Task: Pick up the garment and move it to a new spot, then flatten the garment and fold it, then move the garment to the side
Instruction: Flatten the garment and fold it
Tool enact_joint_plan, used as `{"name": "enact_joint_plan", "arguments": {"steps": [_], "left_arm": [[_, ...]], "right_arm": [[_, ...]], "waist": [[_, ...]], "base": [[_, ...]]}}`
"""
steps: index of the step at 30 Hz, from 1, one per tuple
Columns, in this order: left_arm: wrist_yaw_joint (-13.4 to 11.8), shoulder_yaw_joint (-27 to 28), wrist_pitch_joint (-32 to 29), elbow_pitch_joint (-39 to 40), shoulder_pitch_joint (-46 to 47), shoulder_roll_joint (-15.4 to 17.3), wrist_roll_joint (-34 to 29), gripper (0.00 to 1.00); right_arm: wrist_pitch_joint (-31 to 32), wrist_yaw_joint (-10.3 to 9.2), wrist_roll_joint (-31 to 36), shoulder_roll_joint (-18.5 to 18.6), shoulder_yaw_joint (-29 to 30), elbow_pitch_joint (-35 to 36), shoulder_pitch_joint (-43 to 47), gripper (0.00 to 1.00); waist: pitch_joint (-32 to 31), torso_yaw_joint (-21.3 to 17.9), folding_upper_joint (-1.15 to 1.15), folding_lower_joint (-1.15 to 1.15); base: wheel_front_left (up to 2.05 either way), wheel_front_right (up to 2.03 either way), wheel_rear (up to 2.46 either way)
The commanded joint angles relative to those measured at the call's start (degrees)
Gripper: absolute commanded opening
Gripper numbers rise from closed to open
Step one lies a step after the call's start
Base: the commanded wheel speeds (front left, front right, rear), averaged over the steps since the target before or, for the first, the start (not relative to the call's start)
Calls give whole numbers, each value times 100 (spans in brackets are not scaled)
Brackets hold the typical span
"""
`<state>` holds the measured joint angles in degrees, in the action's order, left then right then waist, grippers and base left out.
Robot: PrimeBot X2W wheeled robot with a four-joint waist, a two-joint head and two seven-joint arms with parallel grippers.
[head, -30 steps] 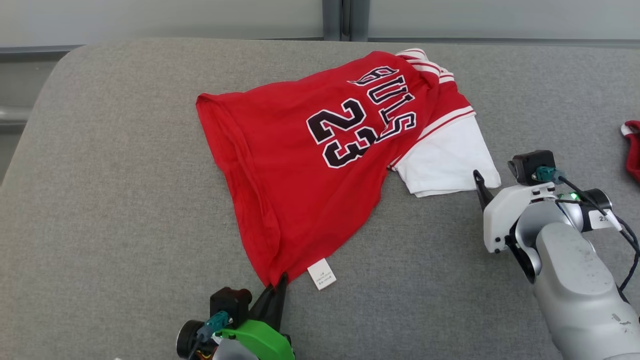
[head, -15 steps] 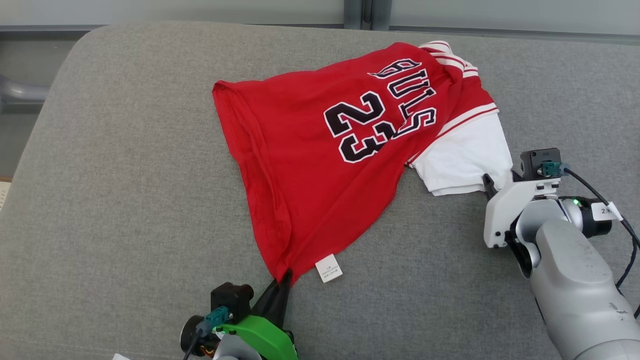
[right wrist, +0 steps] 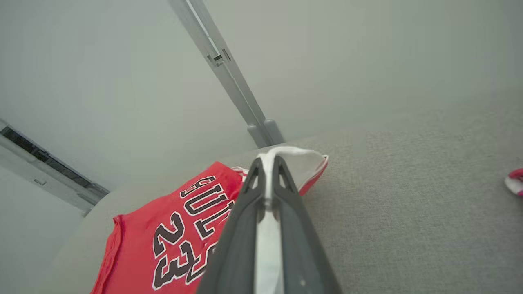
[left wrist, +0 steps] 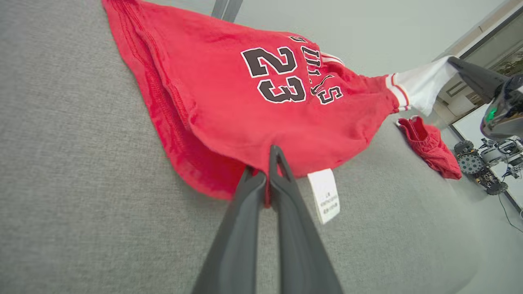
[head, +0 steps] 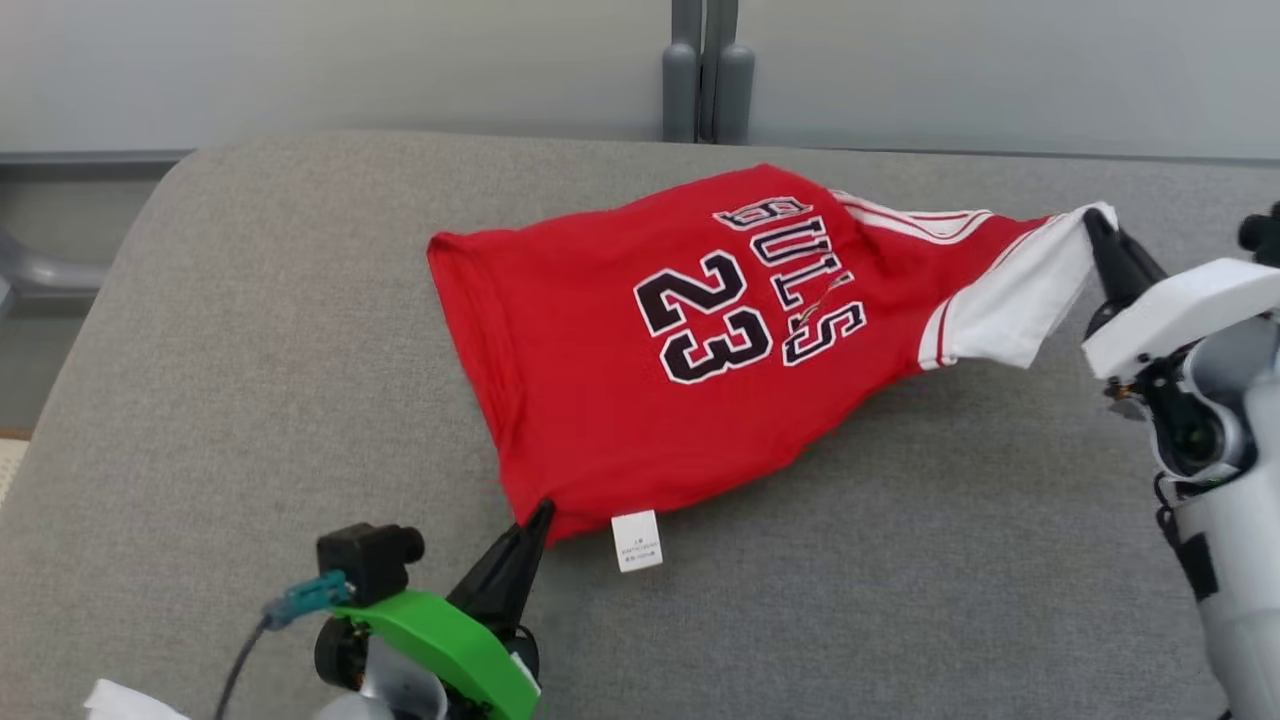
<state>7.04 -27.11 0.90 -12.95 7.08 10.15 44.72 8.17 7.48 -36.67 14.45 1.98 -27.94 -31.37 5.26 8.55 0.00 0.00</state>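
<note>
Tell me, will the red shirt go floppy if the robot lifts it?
Probably floppy: the shirt sags between the left fingers and right fingers. Likely light, since thin pinches on its hem and sleeve hold it. It should drag, not roll.

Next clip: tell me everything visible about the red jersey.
The red jersey looks like thin soft fabric with black, white-edged "23" and lettering, red-striped trim and a white sleeve. A white care label hangs at its hem. It lies wrinkled across the grey cushion, sleeve end lifted. The left claw pinches a hem corner; the right claw pinches the sleeve's edge.
</note>
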Motion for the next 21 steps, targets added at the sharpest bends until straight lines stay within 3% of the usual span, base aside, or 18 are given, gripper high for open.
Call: {"name": "enact_joint_plan", "arguments": {"steps": [1, 6, 12, 16, 21], "left_arm": [[-4, 73, -235, 471, -147, 189, 195, 0], [-475, 506, -1255, 2738, -386, 862, 769, 0], [-1103, 1139, -2298, 4506, 278, 1402, 1299, 0], [-1379, 1418, -2838, 4700, 1263, 1565, 1529, 0], [-1523, 1389, -3243, 3960, 2612, 1526, 1487, 0]], "right_arm": [[178, -1, -277, 92, 125, 471, 218, 0], [1003, 0, -1048, 122, 997, 2487, 762, 0], [2102, 0, -1267, -201, 2025, 3908, 341, 0], [2742, 0, -774, -376, 2304, 4172, -445, 0], [3257, 0, 27, -559, 2238, 3940, -1501, 0]], "waist": [[-392, -147, 0, 0], [-645, -240, 0, 0], [-531, -363, 0, 0], [-209, -497, 0, 0], [456, -635, 0, 0]], "base": [[0, 0, 0], [0, 0, 0], [0, 0, 0], [0, 0, 0], [0, 0, 0]]}}
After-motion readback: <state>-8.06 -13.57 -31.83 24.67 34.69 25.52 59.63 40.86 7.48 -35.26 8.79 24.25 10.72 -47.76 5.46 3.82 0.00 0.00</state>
